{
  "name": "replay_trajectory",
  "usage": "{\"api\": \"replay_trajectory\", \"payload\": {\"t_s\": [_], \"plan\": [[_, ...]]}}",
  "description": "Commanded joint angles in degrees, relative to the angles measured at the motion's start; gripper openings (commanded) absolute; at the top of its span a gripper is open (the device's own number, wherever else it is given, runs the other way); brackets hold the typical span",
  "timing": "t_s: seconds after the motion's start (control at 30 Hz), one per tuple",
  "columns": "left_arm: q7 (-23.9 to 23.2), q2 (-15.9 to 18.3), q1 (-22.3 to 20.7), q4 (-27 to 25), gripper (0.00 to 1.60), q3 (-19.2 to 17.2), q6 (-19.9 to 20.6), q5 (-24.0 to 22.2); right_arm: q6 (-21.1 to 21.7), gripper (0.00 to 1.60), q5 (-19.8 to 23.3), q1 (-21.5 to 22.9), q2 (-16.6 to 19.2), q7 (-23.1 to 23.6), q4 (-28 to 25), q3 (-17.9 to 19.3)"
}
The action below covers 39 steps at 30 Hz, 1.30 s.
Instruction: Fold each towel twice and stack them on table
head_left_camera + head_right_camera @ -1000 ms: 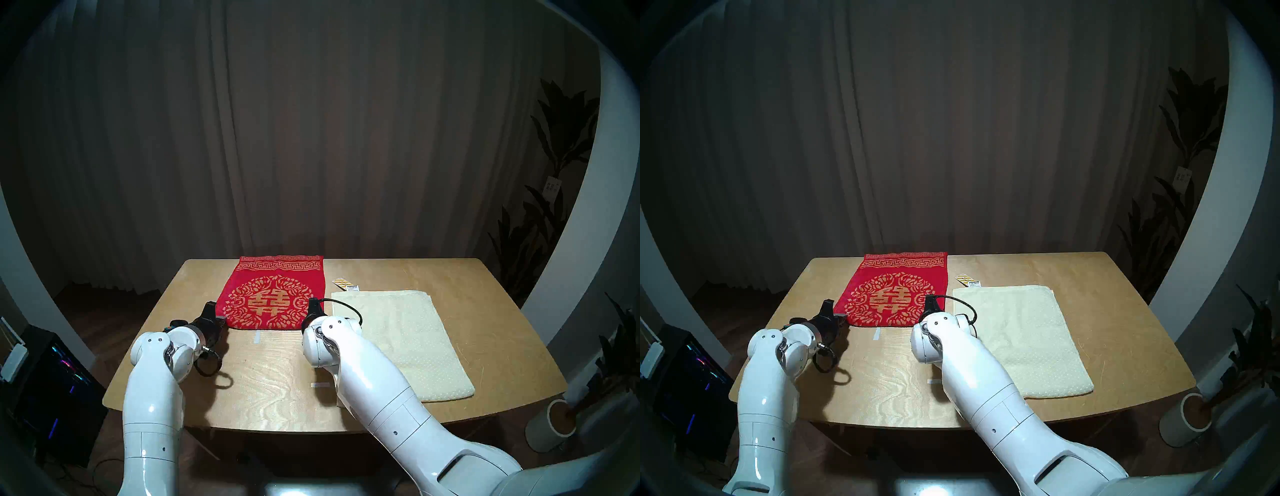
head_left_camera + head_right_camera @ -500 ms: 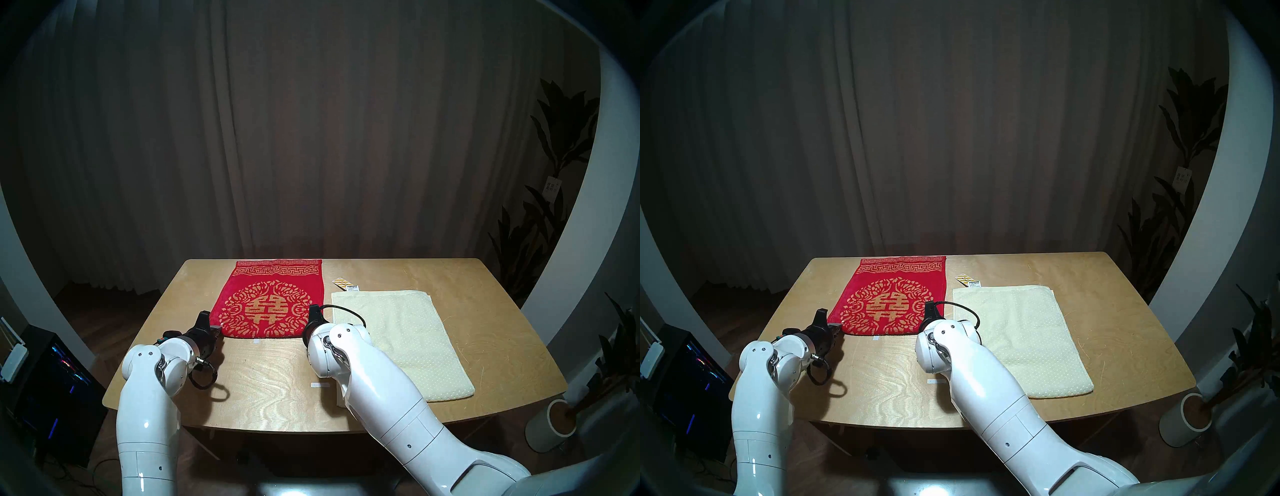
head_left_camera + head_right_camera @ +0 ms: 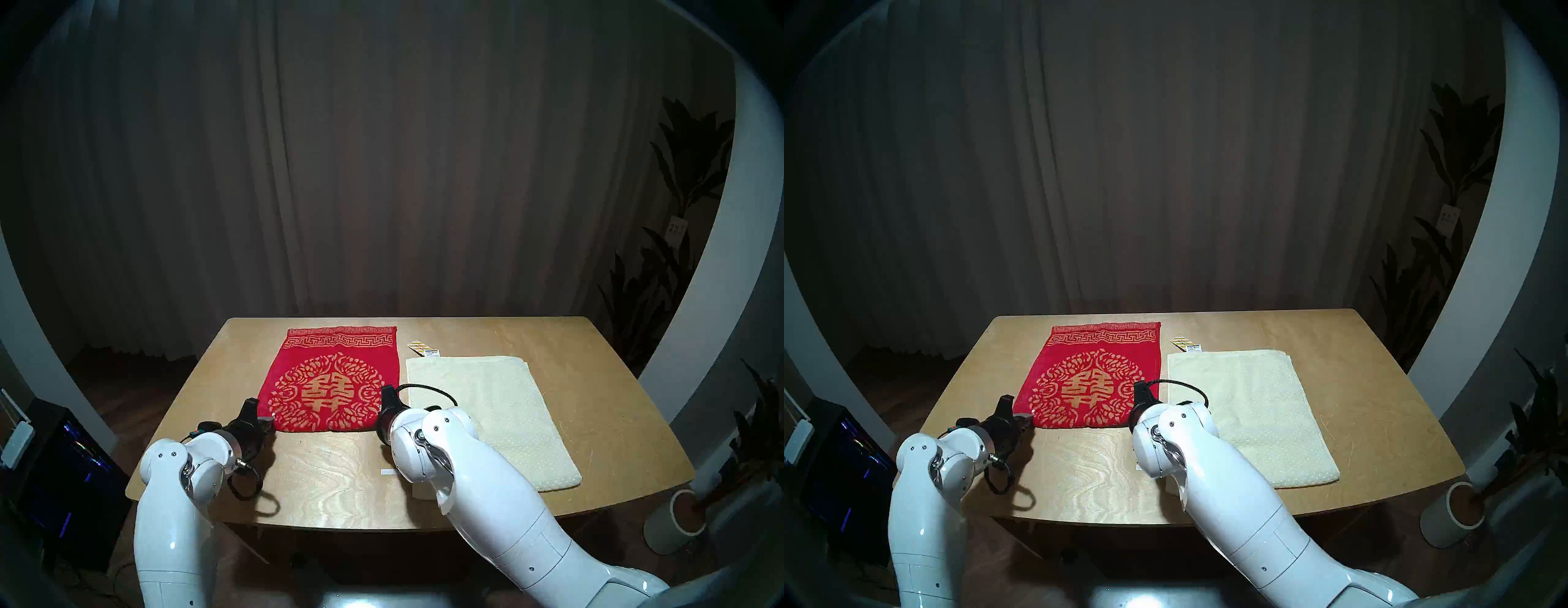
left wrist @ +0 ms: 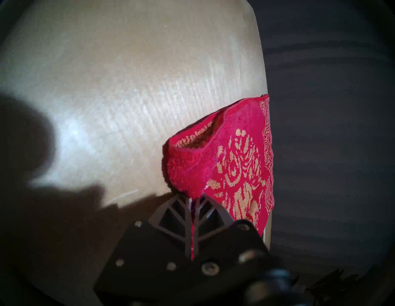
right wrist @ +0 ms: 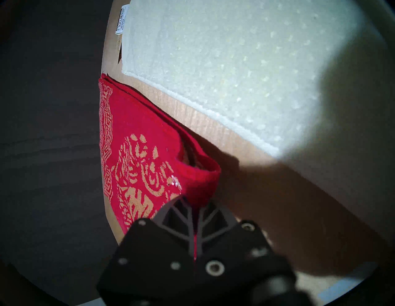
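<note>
The red towel with its gold emblem lies doubled on the table, left of centre. My left gripper is shut on its near left corner, seen low at the towel's edge as the left gripper. My right gripper is shut on the near right corner; from the head its fingertips hide behind the wrist. Both pinched corners of the red towel are lifted slightly, showing two layers. The cream dotted towel lies flat to the right, untouched.
A small striped paper tag lies at the cream towel's far left corner. A white tape mark sits near the right wrist. A potted plant stands off the table's right, a computer case off its left.
Both arms have drawn back toward me, dragging the red towel nearer. Its far edge, earlier at the table's back edge, now lies fully on the tabletop.
</note>
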Motion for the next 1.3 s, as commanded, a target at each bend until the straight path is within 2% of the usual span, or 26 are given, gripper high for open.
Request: {"api": "replay_trajectory", "payload": {"t_s": [0.0,0.3,0.47,0.8,0.93,1.07,1.27], "plan": [[2.21,-0.9,3.58,-3.9,0.0,-0.54,1.13,-1.59,0.88,0.0,-0.21,-1.67,2.77,-1.76,-6.57,-0.19],[1.75,-1.34,3.86,-4.99,0.0,-3.66,-0.57,-1.59,0.17,0.0,-0.76,-2.64,3.84,-3.84,-8.86,-0.68],[1.94,-1.32,3.96,-5.51,0.0,-4.08,-0.51,-1.92,0.46,0.0,-0.15,-2.81,3.89,-4.52,-8.84,-0.62],[3.05,-2.18,5.72,-8.68,0.0,-4.33,-0.18,-3.2,0.94,0.0,0.71,-4.25,5.28,-5.85,-14.01,-0.22],[4.93,-2.54,4.5,-9.23,0.0,-4.8,-0.2,-5.29,0.86,0.0,0.65,-3.36,4.94,-7.02,-14.37,-0.16],[6.53,-2.31,3.56,-11.37,0.0,-4.9,-0.21,-6.33,0.47,0.0,1.35,-2.71,4.58,-10.21,-15.24,0.17],[8.69,-1.96,1.93,-12.99,0.0,-5.21,-0.34,-7.91,-0.56,0.0,1.38,-2.2,4.05,-11.36,-15.6,0.73]]}}
